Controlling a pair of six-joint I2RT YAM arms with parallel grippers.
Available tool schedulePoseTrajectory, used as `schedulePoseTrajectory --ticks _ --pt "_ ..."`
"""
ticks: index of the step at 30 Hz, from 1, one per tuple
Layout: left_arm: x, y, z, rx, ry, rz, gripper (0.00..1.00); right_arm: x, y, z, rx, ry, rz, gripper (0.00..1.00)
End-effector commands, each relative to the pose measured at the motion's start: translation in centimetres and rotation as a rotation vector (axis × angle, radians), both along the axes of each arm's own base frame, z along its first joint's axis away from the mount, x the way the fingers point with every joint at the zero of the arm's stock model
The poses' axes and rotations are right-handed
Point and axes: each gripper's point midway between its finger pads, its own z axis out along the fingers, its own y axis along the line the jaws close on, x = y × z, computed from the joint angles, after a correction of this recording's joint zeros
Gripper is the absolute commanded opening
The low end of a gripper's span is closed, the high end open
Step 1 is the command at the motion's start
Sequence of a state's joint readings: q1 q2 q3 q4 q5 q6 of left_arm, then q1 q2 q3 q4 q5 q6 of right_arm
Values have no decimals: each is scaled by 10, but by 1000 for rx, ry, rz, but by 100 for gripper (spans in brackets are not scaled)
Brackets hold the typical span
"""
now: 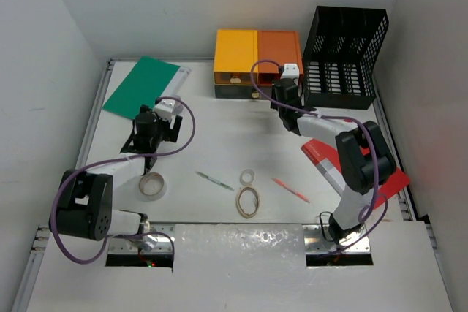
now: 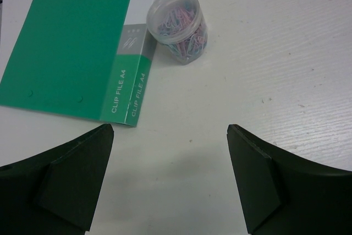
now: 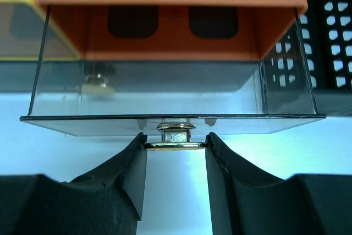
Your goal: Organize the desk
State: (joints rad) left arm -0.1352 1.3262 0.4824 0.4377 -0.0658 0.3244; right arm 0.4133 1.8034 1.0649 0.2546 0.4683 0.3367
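Note:
The white desk (image 1: pixel 219 137) carries scattered stationery. My right gripper (image 3: pixel 176 146) is shut on the gold knob (image 3: pixel 176 137) of a clear drawer (image 3: pixel 170 97). The drawer sticks partly out of the orange box (image 1: pixel 279 49) at the back, and in the top view that gripper (image 1: pixel 274 93) sits right at the drawer front. My left gripper (image 2: pixel 170 130) hangs open over bare desk with nothing between its fingers. It is just short of a green clip file (image 2: pixel 71 42) and a clear jar of paper clips (image 2: pixel 179 23). In the top view the left gripper (image 1: pixel 151 128) is at the left.
A yellow box (image 1: pixel 235 52) adjoins the orange one, and a black mesh basket (image 1: pixel 344 45) stands at the back right. A tape roll (image 1: pixel 152 185), a green pen (image 1: pixel 214 180), two rings (image 1: pixel 248 201) and an orange pen (image 1: pixel 290 189) lie near the front. A red-and-white book (image 1: pixel 325 162) lies under the right arm.

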Motion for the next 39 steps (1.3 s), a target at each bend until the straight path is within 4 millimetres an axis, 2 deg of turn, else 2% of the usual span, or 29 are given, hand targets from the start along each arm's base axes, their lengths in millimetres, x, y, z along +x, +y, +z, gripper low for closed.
schedulePoseTrajectory --ticks 1,5,9,11,12,13,15,16,24,26,34,35,36,37,38,39 --pt "9 4 13 -8 -50 13 83 -30 9 -13 8 66 53 0" --pt "9 5 11 -5 -47 15 82 -55 15 -26 -27 129 103 0" --pt "9 5 10 -2 -46 18 82 -72 17 -29 -27 142 132 0" --pt "10 5 11 -3 -49 21 83 -80 16 -29 -35 153 143 6" --pt "10 6 10 -2 -47 22 83 -81 17 -29 -35 155 155 10" --pt "10 6 9 -1 -46 24 82 -83 17 -29 -42 160 167 29" --pt "10 7 10 -2 -47 27 83 -85 19 -28 -50 170 189 44" --pt "10 7 9 0 -46 30 82 -87 19 -28 -50 181 201 56" --pt "10 9 8 2 -46 41 82 -103 19 -6 -73 163 278 89" --pt "9 9 8 3 -47 42 83 -106 19 -2 -76 160 306 92" --pt "16 13 9 -2 -22 63 84 -123 36 12 -32 146 441 93" --pt "21 12 12 -18 -15 65 85 -125 38 13 -28 143 459 93" --pt "32 6 24 -43 0 33 87 -125 38 16 -29 140 464 93" --pt "37 7 17 -60 46 23 87 -128 37 19 -33 142 466 93" --pt "51 -1 33 -91 61 -8 87 -129 35 19 -38 141 463 93" --pt "59 -4 36 -100 78 -15 88 -129 34 21 -40 136 462 94"
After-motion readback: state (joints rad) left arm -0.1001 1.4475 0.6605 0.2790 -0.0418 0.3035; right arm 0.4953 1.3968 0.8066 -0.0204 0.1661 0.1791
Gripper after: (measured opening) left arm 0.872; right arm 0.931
